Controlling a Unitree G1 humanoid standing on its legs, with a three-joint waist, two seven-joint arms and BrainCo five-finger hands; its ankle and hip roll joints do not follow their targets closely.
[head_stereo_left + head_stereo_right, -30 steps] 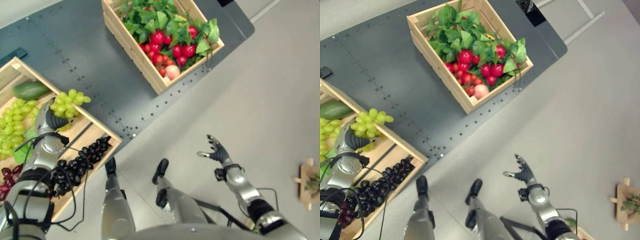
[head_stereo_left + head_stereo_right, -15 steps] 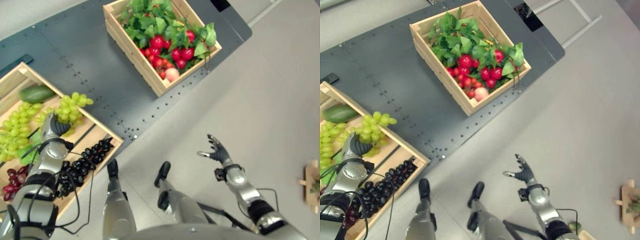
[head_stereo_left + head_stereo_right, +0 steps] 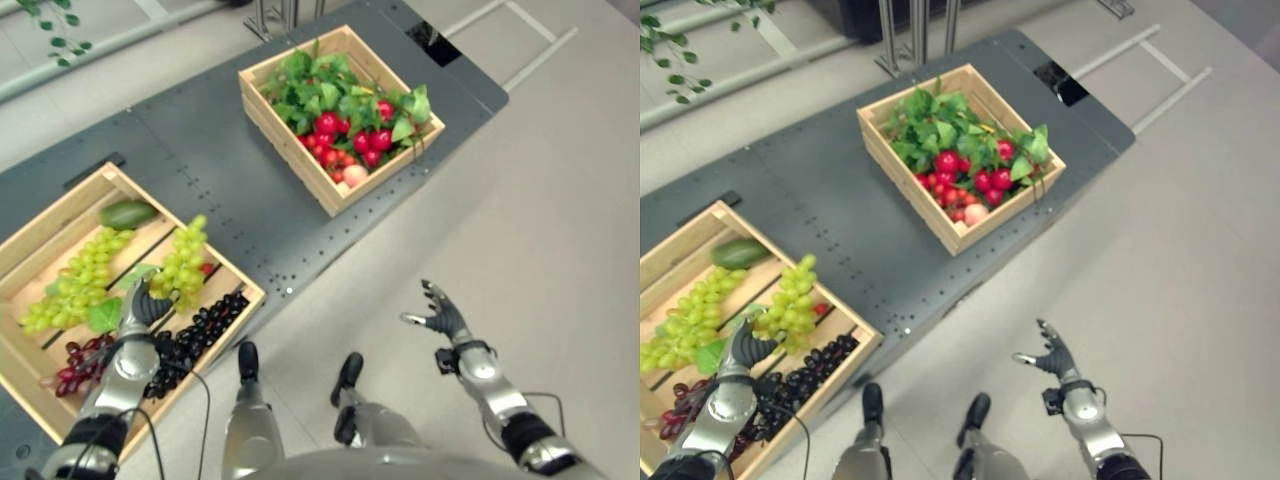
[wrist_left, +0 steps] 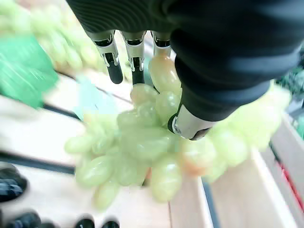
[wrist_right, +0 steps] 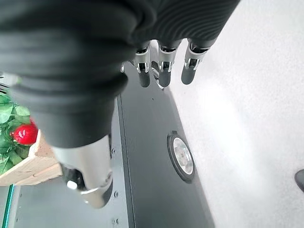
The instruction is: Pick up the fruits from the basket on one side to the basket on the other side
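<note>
While left robot hand (image 3: pixel 143 305) curls fingers and thumb round pale green grape bunch (image 3: pixel 180 262), bunch hangs just above left wooden slatted crate (image 3: pixel 52 225) on dark grey surface (image 3: pixel 200 150). Same crate holds second green grape bunch (image 3: pixel 75 290), black grapes (image 3: pixel 195 330), dark red grapes (image 3: pixel 75 365), green avocado-like fruit (image 3: pixel 127 213). Right wooden crate (image 3: pixel 290 135) well apart, with leafy greens, red fruits (image 3: pixel 350 140). Right robot hand (image 3: pixel 440 315) over pale floor (image 3: pixel 560 200), fingers spread, holding nothing.

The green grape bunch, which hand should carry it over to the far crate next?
Left. The left hand already grips the green grape bunch above the near crate. The right hand hangs open over the floor, holding nothing.
</note>
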